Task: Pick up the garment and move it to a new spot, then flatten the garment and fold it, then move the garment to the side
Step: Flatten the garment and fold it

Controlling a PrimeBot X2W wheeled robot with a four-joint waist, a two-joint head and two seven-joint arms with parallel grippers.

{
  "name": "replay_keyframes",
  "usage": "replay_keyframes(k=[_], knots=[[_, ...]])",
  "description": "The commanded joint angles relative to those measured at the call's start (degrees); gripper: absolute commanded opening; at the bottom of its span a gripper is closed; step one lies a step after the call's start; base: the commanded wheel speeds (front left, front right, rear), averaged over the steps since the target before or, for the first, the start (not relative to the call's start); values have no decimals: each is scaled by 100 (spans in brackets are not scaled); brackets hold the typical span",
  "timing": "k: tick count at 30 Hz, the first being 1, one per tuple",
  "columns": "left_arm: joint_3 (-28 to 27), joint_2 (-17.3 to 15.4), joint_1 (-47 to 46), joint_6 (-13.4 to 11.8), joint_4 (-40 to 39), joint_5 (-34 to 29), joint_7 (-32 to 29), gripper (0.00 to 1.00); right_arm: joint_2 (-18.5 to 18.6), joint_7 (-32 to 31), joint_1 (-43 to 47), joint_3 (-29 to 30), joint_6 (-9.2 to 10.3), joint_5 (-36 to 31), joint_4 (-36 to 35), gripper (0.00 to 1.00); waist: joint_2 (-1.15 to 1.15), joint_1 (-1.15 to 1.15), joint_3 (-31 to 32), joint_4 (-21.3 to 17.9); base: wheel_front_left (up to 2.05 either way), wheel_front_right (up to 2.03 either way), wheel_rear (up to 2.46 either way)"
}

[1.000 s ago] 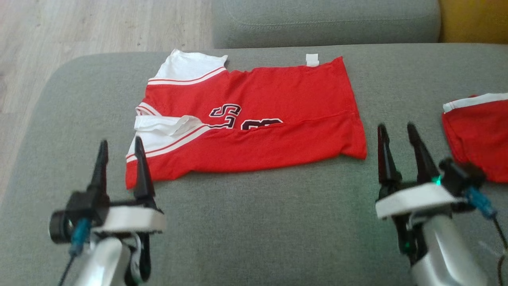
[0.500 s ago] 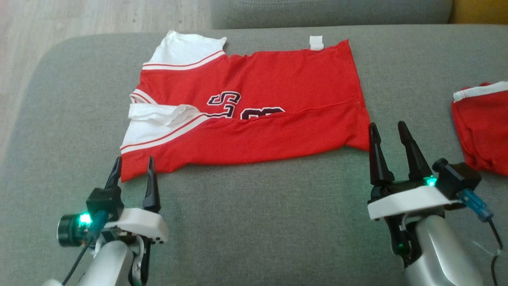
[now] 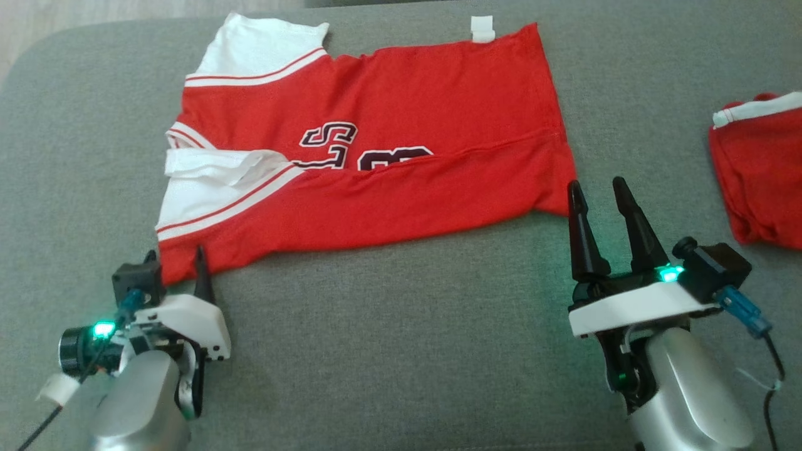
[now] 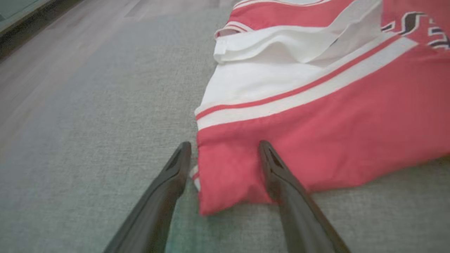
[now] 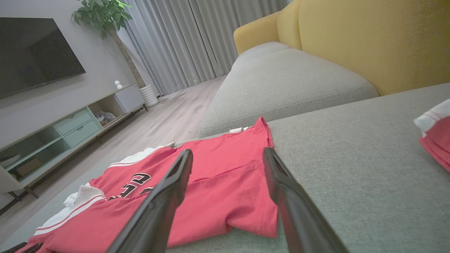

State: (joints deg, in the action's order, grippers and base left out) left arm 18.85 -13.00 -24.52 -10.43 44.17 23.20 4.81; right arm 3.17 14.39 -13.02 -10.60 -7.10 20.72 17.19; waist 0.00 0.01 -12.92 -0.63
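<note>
Between the left fingers (image 4: 168,186) lies the garment (image 4: 316,140) corner.

Ahead of left gripper (image 3: 175,255), fingers spread: near corner of red garment (image 3: 407,100) lying between the tips; bare grey cushion (image 3: 401,351) outboard of the outer finger and behind. Between the two grippers: broad bare strip of cushion along the garment's near edge. Ahead of right gripper (image 3: 596,183), fingers apart: garment's other near corner just inboard of the tips, garment's red end straight on. Outboard of right gripper: second red garment (image 3: 761,175), well apart, open lane between. Far ahead: grey seat cushion (image 5: 281,80), yellow backrest (image 5: 369,38).
</note>
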Motion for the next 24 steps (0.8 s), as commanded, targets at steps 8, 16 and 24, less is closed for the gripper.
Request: replay_keyframes(k=[8,16,24], knots=[[47,-200,-332,320,518,81,-674,100,-29,61,-214,-176,-39,135,-284,100,0,-1,-76,-93,0,0,0],[108,-224,-551,386,180,-39,153,0,-29,-142,-341,18,-39,-145,273,100,0,-1,24,37,0,0,0],[257,-248,-769,465,-587,-326,909,0,-29,-965,-838,460,-39,-249,1254,100,0,-1,109,173,0,0,0]])
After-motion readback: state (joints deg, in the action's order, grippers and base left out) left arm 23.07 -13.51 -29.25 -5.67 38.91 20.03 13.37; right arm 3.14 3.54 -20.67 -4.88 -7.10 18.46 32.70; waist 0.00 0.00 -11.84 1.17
